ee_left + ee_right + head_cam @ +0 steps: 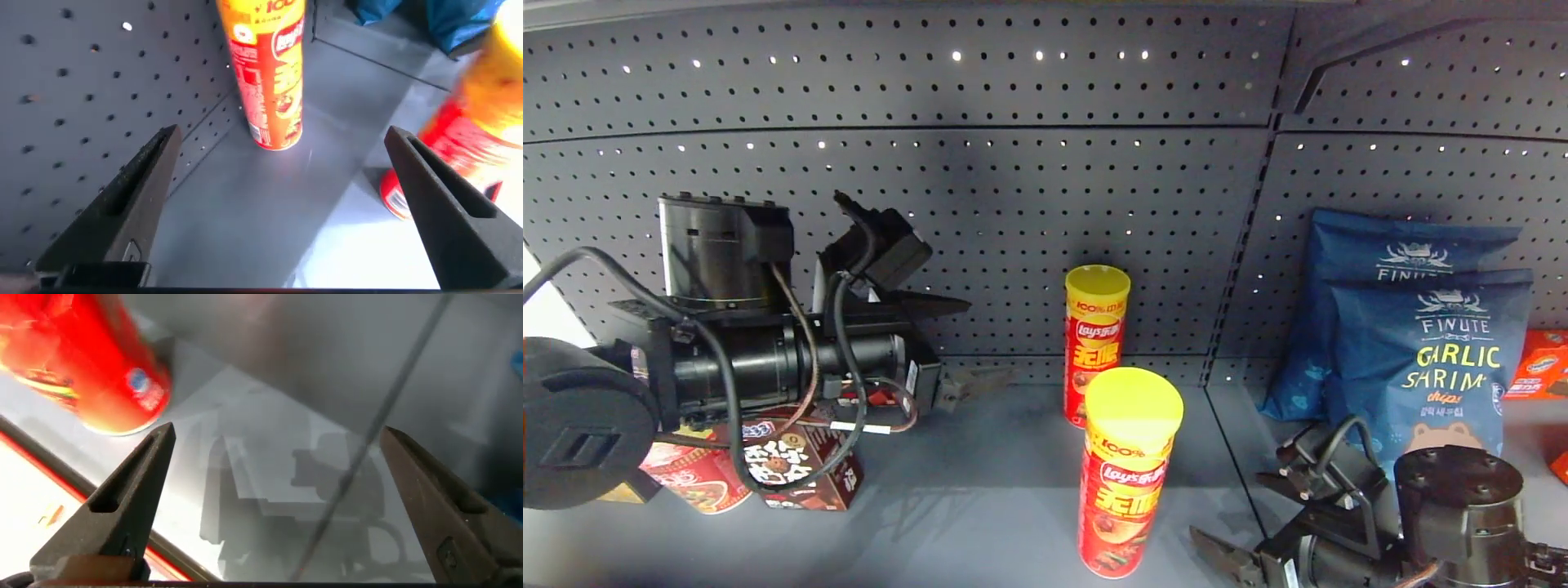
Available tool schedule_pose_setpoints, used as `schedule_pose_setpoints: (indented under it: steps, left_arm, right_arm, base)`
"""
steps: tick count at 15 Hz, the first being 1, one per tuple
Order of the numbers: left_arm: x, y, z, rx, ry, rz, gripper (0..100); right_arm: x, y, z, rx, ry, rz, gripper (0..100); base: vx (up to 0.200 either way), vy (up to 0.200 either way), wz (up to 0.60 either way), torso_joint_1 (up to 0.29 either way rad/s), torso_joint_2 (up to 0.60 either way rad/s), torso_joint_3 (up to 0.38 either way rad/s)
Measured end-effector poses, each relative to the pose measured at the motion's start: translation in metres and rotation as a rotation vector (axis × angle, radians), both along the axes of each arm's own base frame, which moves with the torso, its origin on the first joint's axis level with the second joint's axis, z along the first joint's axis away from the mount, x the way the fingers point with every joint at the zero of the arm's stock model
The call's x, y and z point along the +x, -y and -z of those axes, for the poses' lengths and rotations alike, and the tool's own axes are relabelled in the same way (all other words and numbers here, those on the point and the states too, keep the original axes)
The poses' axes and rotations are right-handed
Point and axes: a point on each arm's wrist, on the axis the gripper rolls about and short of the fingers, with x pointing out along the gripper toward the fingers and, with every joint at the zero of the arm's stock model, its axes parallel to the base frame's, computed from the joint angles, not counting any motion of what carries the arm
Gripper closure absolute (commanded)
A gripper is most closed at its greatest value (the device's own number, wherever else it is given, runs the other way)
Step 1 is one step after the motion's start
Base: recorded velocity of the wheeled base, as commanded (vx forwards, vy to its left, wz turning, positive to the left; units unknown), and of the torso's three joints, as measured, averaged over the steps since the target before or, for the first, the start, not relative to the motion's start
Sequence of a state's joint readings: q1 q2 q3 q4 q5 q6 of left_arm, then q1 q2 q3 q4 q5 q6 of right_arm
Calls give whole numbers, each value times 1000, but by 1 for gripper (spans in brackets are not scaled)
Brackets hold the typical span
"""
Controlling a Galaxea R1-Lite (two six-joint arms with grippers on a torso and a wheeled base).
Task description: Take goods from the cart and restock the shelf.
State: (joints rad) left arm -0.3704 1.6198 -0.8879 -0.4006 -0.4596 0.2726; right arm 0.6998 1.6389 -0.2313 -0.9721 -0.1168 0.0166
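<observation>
- Red chip cans with yellow lids, two of them, stand upright on the grey metal shelf (980, 506). The back can (1097, 343) sits close to the pegboard (1013, 188). The front can (1127, 482) is just ahead of it, nearer the shelf's front edge, and the two don't look like they touch.
- Over on the left, the left tool (964, 343) hangs above the shelf, off to the left of the back can and pointing roughly its way. Its fingers are spread wide with nothing between them.
- From the left wrist view, that same tool (282, 204) frames bare shelf. The back can (265, 73) stands farther ahead by the pegboard, and the front can (458, 139) is off beyond one finger.
- The right tool (1245, 523) sits low at the shelf's front, just to the right of the front can's lower half. It's also gaping open and holding nothing.
- In the right wrist view, its fingers (122, 506) straddle plain grey shelf, and the front can's base (90, 367) is just outside one of them, not touching.
- Two blue snack bags (1421, 327) lean on the pegboard at the right, one in front of the other, with an orange box (1539, 363) beside them at the far edge.
- A brown box (800, 465) and a red cup (698, 482) sit on the shelf's left end, partly hidden under the left arm.
</observation>
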Motion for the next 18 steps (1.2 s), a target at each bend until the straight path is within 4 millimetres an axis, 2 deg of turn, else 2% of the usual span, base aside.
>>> schedule_pose_setpoints:
  steps: [4, 12, 18]
  left_arm:
    - [-6, -9, -9, -9, 28, -22, 0]
    - [-7, -15, -10, -10, 33, -38, 0]
    - [-7, -15, -9, -10, 34, -40, 0]
  right_arm:
    - [8, -16, 2, -2, -2, -29, 0]
    - [19, -34, 8, -9, -11, -56, 0]
    - [21, -36, 9, -7, -7, -54, 0]
  base:
    - [0, 0, 0, 0, 0, 0]
    - [0, 0, 0, 0, 0, 0]
    - [0, 0, 0, 0, 0, 0]
